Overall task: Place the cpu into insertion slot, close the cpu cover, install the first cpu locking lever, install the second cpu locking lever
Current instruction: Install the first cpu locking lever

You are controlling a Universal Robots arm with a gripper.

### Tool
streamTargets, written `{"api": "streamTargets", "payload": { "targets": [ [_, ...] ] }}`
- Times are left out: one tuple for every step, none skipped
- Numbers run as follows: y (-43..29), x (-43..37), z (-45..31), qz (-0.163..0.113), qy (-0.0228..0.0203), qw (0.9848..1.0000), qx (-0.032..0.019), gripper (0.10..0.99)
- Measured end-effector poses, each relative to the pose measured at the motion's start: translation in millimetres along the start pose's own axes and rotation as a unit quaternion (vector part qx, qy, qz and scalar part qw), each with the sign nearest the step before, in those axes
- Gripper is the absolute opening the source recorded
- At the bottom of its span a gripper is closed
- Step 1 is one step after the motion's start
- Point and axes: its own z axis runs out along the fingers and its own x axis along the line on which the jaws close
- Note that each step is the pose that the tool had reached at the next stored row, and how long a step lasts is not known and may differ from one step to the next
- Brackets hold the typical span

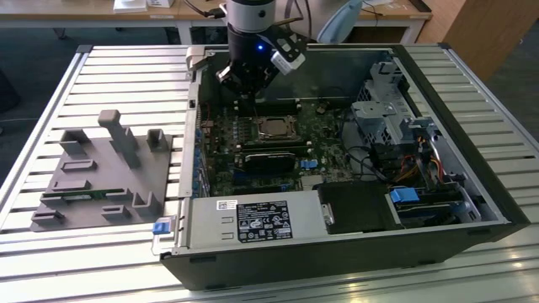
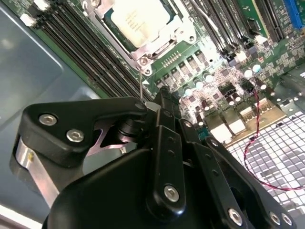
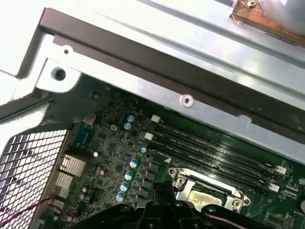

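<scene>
The gripper (image 1: 244,93) hangs in the upper middle of the exterior view, inside the open case (image 1: 484,208), its tips drawn narrow and close together in the second wrist view (image 2: 161,95). A thin lever (image 2: 141,86) stands just beside the tips; I cannot tell whether it is gripped. Just beyond it lies the slot (image 1: 291,120) on the green board (image 2: 224,90), near the frame's centre in the exterior view. The cpu (image 2: 138,21) sits in the slot, silvery top up, and the cover (image 2: 167,40) lies flat around it. Long black memory slots (image 2: 81,52) run alongside.
</scene>
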Motion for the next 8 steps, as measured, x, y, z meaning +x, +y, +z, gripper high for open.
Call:
{"api": "streamTargets", "payload": {
  "targets": [
    [0.0, -1.5, 0.0, 0.001, -0.0001, 1.0000, 0.0000, 0.106],
    [-0.1, -3.0, 0.0, 0.002, -0.0001, 1.0000, 0.0000, 0.106],
    [-0.3, -4.5, 0.0, 0.002, -0.0001, 1.0000, 0.0000, 0.106],
    [-0.5, -6.1, 0.0, 0.003, -0.0001, 1.0000, 0.0000, 0.106],
    [-0.8, -7.8, 0.0, 0.004, -0.0001, 1.0000, 0.0000, 0.106],
    [-1.1, -9.7, 0.0, 0.004, -0.0001, 1.0000, 0.0000, 0.106],
    [-1.4, -10.7, -0.1, 0.004, -0.0001, 1.0000, 0.0000, 0.106],
    [-1.4, -10.7, -0.1, 0.004, -0.0001, 1.0000, 0.0000, 0.106]
  ]
}}
